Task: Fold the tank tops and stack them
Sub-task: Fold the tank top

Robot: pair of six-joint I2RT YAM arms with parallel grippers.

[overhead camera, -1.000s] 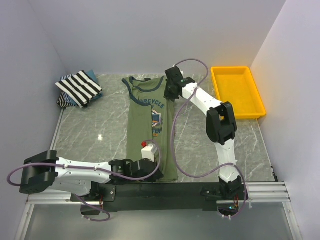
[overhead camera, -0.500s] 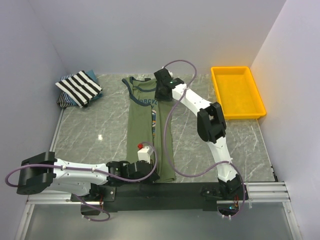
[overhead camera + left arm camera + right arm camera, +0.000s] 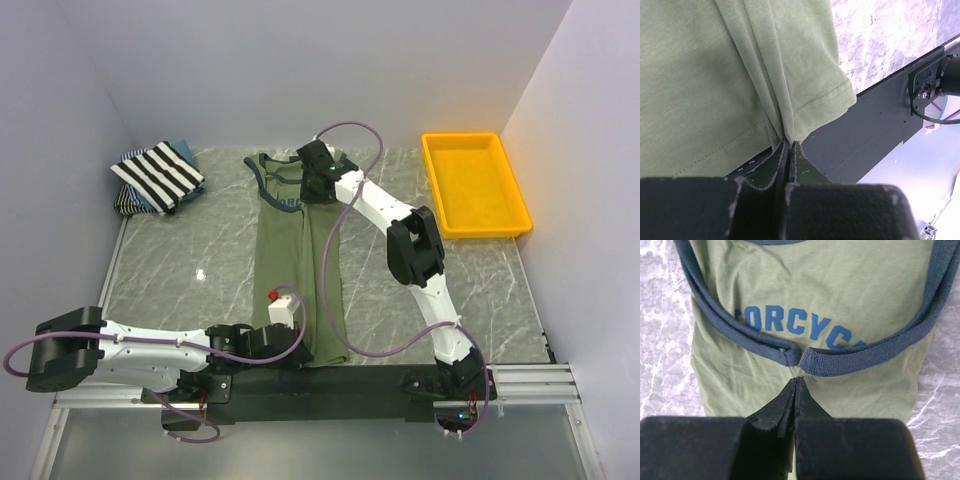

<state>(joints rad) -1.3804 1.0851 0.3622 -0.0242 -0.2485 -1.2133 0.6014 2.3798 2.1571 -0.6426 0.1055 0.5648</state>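
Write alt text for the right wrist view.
The right gripper, shut, pinches the olive tank top at its navy trim, just below blue lettering. Grey marbled table shows on both sides of the shirt.

olive-green tank top (image 3: 287, 268) lies narrow; left gripper (image 3: 303, 351) at its hem, right gripper (image 3: 318, 192) at its neck, yellow tray (image 3: 475, 190) to its right.

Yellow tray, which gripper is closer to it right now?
Right. The right gripper pinches the olive-green tank top's armhole trim at the far end, level with the yellow tray. The left gripper pinches the hem at the near edge, farther away.
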